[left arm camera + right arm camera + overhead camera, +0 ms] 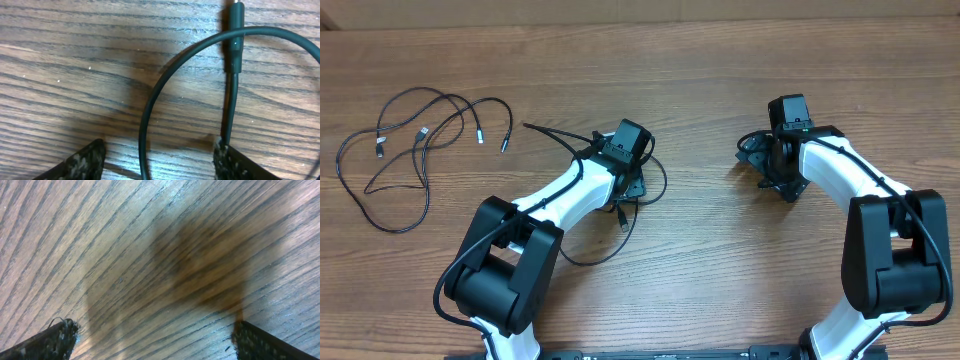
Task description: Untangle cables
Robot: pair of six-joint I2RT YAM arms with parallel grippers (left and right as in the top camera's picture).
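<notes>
— How far along?
— Partly, I'd judge. One loose cable (pixel 236 50) lies apart by the left arm; the other cables (pixel 423 133) cross each other at the bench's (pixel 720 60) far left.
— End effectors?
— The left end effector (pixel 160 150) is spread around the loose cable's loop, pinching nothing. The right end effector (pixel 150 335) is spread over bare wood.

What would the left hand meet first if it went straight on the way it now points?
The left hand would most likely meet the black cable loop lying between its open fingers, then the wooden table right beneath. Depth is hard to judge.
</notes>
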